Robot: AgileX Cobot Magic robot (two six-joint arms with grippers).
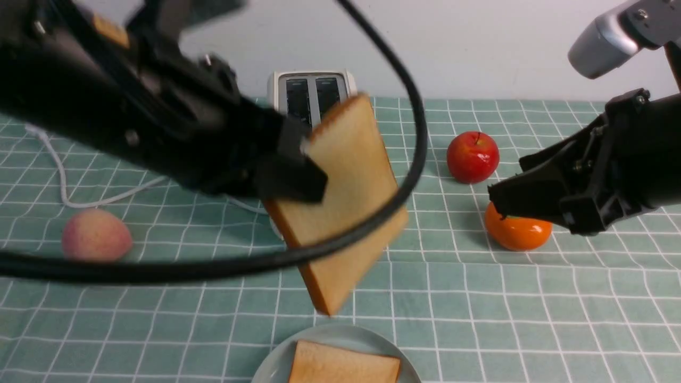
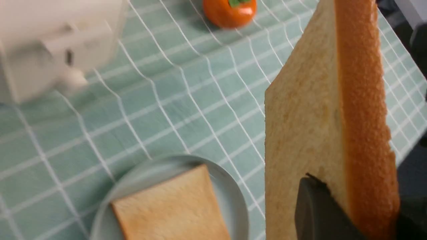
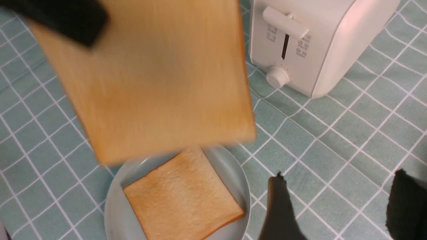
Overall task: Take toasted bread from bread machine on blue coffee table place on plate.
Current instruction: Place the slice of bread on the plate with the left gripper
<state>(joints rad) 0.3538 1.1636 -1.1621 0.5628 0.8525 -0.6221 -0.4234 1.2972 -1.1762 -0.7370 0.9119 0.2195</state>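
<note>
My left gripper [image 1: 298,165] is shut on one slice of toasted bread [image 1: 346,197], held tilted in the air above the plate [image 1: 276,361]; its crust edge shows in the left wrist view [image 2: 360,116]. A second slice [image 1: 343,364] lies flat on the pale blue-green plate [image 3: 230,173]. The cream-white bread machine [image 1: 311,93] stands at the back of the green checked cloth [image 1: 532,319], both slots empty; its lever and knob show in the right wrist view [image 3: 300,43]. My right gripper [image 1: 500,199] is open and empty, hovering right of the plate, over the cloth [image 3: 337,181].
A red apple [image 1: 472,157] and an orange persimmon [image 1: 517,231] lie right of the bread machine, under my right arm. A pink peach [image 1: 96,234] lies at the left. The white cord [image 1: 64,181] runs across the left side. A black cable [image 1: 415,133] loops before the toast.
</note>
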